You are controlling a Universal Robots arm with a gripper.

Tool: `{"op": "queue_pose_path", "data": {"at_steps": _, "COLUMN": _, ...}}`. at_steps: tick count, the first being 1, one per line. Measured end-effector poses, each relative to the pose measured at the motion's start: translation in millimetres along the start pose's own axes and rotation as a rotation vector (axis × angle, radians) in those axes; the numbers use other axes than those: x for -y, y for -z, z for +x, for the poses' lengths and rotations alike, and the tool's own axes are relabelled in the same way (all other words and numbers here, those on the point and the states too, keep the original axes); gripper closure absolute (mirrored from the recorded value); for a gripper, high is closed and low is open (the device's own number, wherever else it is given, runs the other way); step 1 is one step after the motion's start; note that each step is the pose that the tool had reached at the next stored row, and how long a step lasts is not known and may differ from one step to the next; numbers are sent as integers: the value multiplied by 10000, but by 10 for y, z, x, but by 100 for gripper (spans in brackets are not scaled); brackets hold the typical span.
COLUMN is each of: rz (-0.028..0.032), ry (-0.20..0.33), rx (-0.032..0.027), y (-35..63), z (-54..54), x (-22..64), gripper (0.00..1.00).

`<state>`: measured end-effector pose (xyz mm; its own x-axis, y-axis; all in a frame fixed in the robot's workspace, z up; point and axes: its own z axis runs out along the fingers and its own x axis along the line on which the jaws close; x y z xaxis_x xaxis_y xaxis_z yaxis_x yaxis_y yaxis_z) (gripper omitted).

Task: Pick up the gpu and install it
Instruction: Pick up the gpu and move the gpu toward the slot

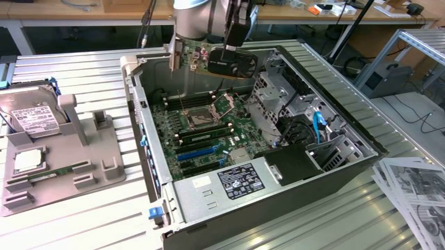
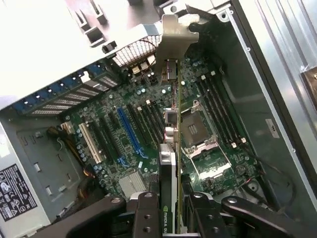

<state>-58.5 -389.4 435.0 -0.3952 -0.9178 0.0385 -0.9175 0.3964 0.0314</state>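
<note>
My gripper [image 1: 234,37] is shut on the gpu [image 1: 217,61], a dark card with a black fan housing and a silver bracket [image 1: 173,52] at one end. It hangs tilted above the far end of the open computer case [image 1: 149,156], clear of the motherboard [image 1: 201,125]. In the wrist view the gpu [image 2: 171,148] appears edge-on between my fingers [image 2: 147,213]. Its bracket [image 2: 174,34] points toward the case's rear slot openings. The blue expansion slot [image 2: 130,131] lies beside the card's line, not under it. The gripper [image 2: 173,218] sits at the card's upper edge.
A grey fixture [image 1: 104,172] at the exterior view's left carries a hard drive [image 1: 31,117], a processor chip [image 1: 28,159] and a memory stick [image 1: 49,174]. Inside the case are the power supply [image 1: 236,182] and the drive cage [image 1: 278,99]. Printed papers [image 1: 417,192] lie at the right.
</note>
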Motion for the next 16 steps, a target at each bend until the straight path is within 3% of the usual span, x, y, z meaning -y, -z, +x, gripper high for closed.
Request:
{"op": "queue_pose_path", "data": {"at_steps": 7, "rz": 81, "ry": 2090, "rx": -65, "y": 0, "z": 0, "x": 0, "gripper": 73}}
{"op": "queue_pose_path", "data": {"at_steps": 11, "rz": 111, "ry": 2880, "rx": -90, "y": 0, "z": 0, "x": 0, "gripper": 73}}
{"op": "queue_pose_path", "data": {"at_steps": 16, "rz": 176, "ry": 4551, "rx": -143, "y": 0, "z": 0, "x": 0, "gripper": 73}}
